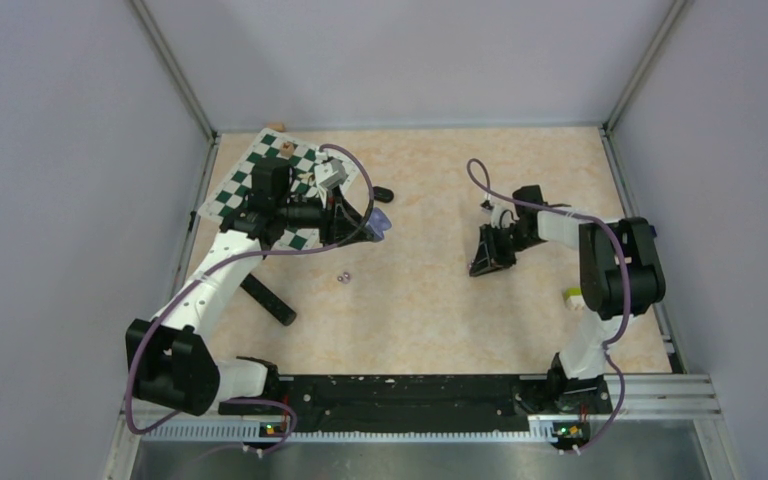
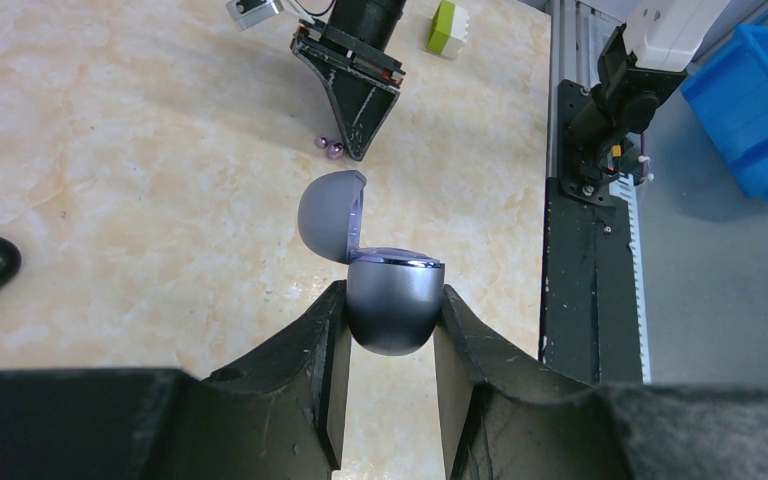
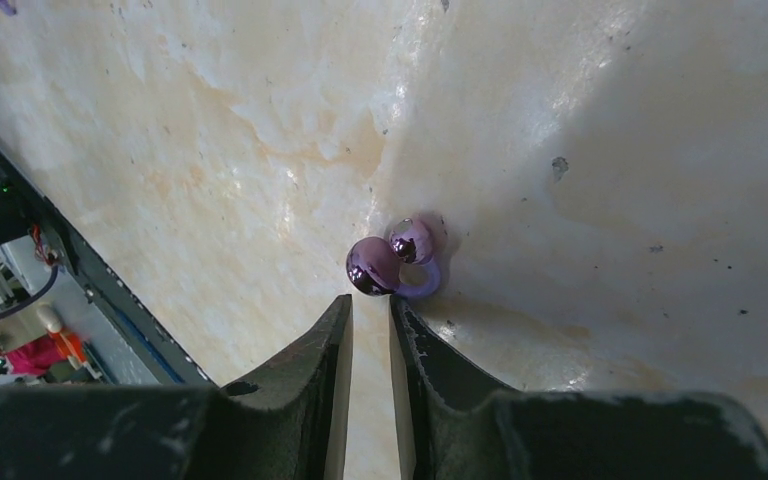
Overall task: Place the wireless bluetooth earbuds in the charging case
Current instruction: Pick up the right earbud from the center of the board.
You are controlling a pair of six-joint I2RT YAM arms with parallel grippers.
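My left gripper (image 2: 388,292) is shut on the lower shell of a grey-purple charging case (image 2: 392,300) and holds it above the table with its lid (image 2: 330,212) hinged open. The case also shows in the top view (image 1: 379,226). One pale purple clip-on earbud, two round ends joined by a loop, lies on the table just past the fingertips of my right gripper (image 3: 370,300), whose jaws stand a narrow gap apart and hold nothing. The left wrist view shows the same earbud (image 2: 330,148) beside the right gripper's tip (image 2: 355,150). One more tiny earbud lies on the table in front of the left gripper.
A closed black case (image 1: 383,193) lies behind the left gripper. A green-and-white chessboard (image 1: 250,185) with a few pieces sits at the back left. A black bar (image 1: 268,298) lies near the left arm. A green-white block (image 1: 570,296) sits at the right.
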